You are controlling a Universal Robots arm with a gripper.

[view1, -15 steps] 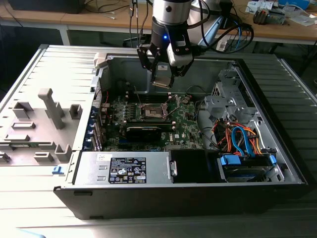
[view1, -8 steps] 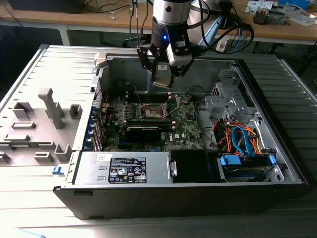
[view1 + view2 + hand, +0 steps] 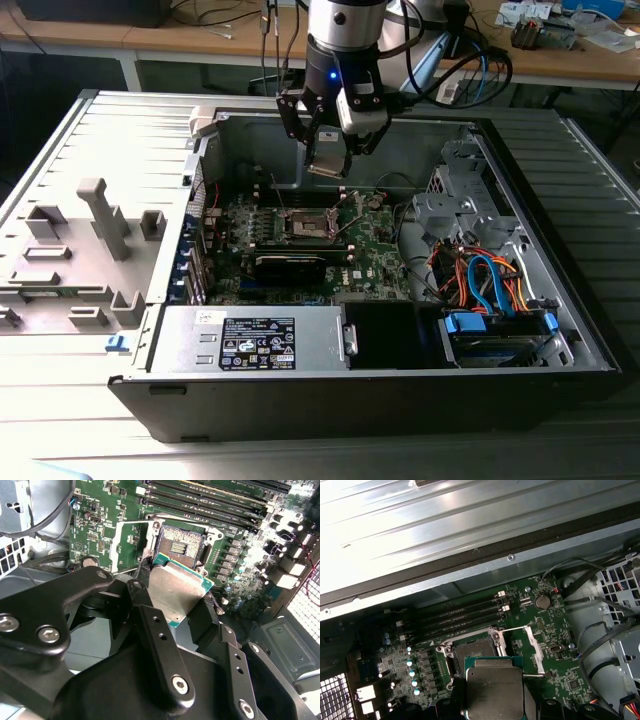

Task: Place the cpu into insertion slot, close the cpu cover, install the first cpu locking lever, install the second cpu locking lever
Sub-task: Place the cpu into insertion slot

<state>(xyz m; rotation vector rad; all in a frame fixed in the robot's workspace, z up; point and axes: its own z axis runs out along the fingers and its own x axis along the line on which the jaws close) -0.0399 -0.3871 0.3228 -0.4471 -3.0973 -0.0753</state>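
Nearest to the wrist cameras, we see the gripper (image 3: 176, 586) with its black fingers (image 3: 143, 576) closed on the cpu (image 3: 172, 595), pressing on two opposite edges of it. The cpu is square, so we cannot name a long axis for it. Its flat silver-grey metal top is turned toward both wrist cameras, and a thin green border runs around the metal. In the first wrist view the sides of the cpu (image 3: 495, 692) are turned a little from the sides of the insertion slot (image 3: 472, 652). In the second wrist view one green corner points toward the insertion slot (image 3: 182, 542). The cpu is held in the air above the green board (image 3: 95, 540), near the insertion slot but not seated in it.

Just beyond, the insertion slot lies uncovered, a dark square field with a silver rim. The cpu cover (image 3: 115, 547), a thin silver frame with a square window, is swung open beside it. Farther on, long memory slots (image 3: 465, 612) run along the board, and a round coin battery (image 3: 542, 600) sits near them.

In the exterior view, the gripper (image 3: 330, 160) hangs inside the open computer case (image 3: 380, 395), above the board and a little toward the far wall from the insertion slot (image 3: 308, 222). A grey power supply (image 3: 250, 340) sits at the near side, and orange and blue cables (image 3: 490, 280) lie toward the exterior view's right.
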